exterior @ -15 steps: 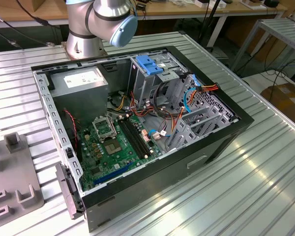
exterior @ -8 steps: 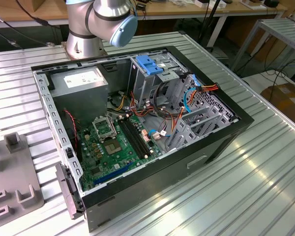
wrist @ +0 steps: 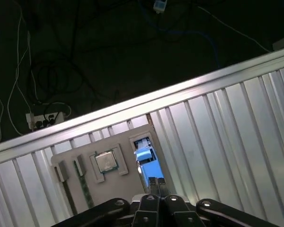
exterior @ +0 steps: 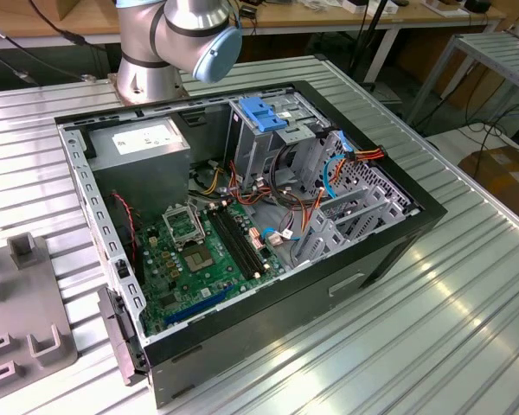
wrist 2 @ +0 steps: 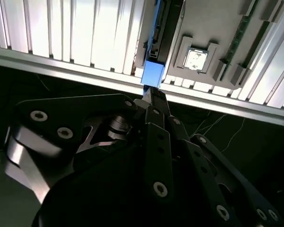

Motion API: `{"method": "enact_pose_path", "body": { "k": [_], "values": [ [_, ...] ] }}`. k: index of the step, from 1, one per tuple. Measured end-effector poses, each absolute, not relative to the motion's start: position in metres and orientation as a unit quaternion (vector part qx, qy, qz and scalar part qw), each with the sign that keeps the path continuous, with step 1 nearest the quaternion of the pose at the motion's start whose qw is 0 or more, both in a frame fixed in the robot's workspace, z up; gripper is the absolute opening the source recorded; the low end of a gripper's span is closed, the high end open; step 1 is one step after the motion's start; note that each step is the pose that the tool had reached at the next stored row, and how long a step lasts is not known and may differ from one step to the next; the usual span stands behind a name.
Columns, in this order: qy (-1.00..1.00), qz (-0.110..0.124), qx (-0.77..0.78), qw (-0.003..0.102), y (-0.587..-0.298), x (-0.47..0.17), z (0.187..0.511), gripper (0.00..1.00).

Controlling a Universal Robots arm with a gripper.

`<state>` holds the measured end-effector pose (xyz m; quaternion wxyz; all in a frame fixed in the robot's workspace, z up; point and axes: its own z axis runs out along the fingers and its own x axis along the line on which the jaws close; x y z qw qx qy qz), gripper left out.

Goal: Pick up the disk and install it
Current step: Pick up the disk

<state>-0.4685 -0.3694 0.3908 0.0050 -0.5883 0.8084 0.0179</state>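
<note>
Black gripper fingers are closed on nothing above the blue bracket edge of the disk in the first wrist view. The disk stands on edge in a slot of the grey holder tray on the ribbed aluminium table.

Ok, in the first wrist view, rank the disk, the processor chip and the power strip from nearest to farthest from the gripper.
1. The disk, its blue bracket right below the gripper.
2. The processor chip, beside the disk on the grey holder.
3. The power strip, down on the floor.
</note>
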Motion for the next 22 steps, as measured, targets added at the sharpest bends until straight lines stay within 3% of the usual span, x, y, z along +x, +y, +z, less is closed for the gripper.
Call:
{"method": "enact_pose_path", "body": {
  "k": [10,15,17,18,22],
  "values": [
    [0.746,0.017,-0.666,0.005,-0.369,-0.466,0.387,0.11],
    [0.702,0.017,-0.712,0.004,-0.369,-0.466,0.384,0.42],
    [0.692,0.016,-0.722,0.004,-0.369,-0.466,0.382,0.42],
    [0.687,0.016,-0.726,0.004,-0.369,-0.466,0.381,0.48],
    [0.680,0.015,-0.733,0.005,-0.370,-0.466,0.373,0.49]
  ]
}}
